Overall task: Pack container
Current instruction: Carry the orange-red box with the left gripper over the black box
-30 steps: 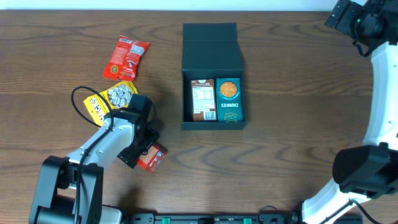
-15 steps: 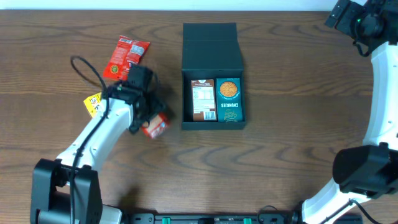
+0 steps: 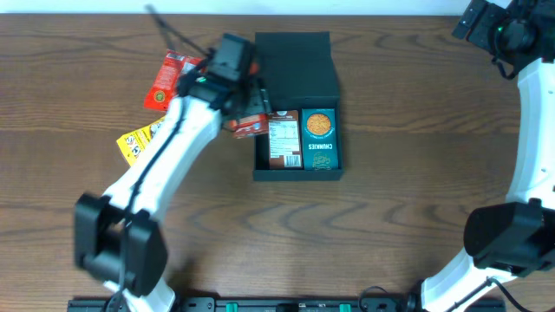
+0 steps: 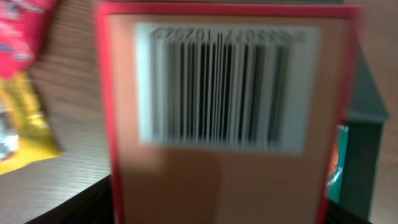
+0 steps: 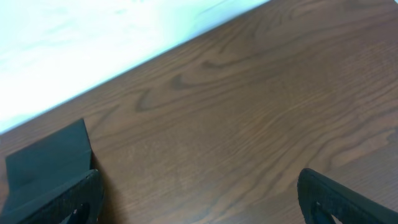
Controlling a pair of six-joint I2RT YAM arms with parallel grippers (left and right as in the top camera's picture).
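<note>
While the left fingers (image 3: 253,102) clamp a red box (image 3: 249,126) at the container's (image 3: 293,65) 9 o'clock wall and the right fingers (image 5: 62,199) gape empty, loading it probably needs clearing that wall, then release.

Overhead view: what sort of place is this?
Probably a lab packing bench: robot arms at a wood-grain table, an open container holding snack boxes, a red packet lying loose.

Your red-edged carton (image 4: 217,174) bears a black-and-white barcode; the box (image 3: 293,61) is dark teal-black, the tabletop (image 3: 416,217) brown wood grain, one packet (image 3: 132,147) yellow.
</note>
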